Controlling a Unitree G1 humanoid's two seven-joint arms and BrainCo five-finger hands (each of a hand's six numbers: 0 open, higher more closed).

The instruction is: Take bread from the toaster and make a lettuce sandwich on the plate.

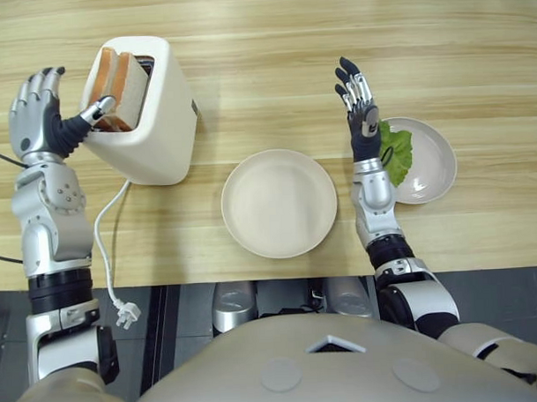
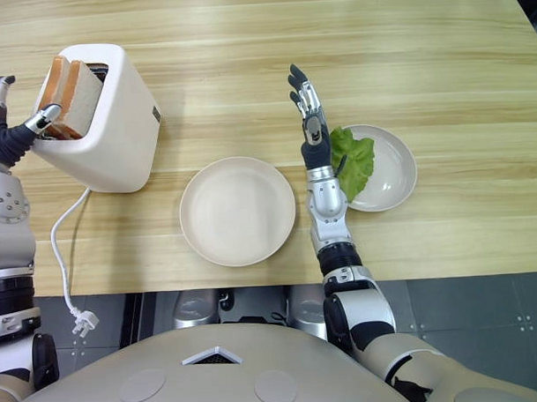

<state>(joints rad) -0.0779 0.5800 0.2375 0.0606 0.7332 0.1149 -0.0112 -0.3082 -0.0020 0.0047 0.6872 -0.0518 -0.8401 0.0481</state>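
Bread [image 1: 123, 75] upright in toaster [image 1: 157, 134], just right of left hand [image 1: 36, 110]; fingers spread, holding nothing.

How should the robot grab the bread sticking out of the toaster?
Pinch the bread by its top part, which stands upright above the toaster, fingers on its flat faces. Come from above: the rest sits down in the slot.

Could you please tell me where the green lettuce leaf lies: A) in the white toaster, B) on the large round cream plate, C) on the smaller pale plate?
C: the green lettuce leaf lies on the smaller pale round plate, beside the right hand.
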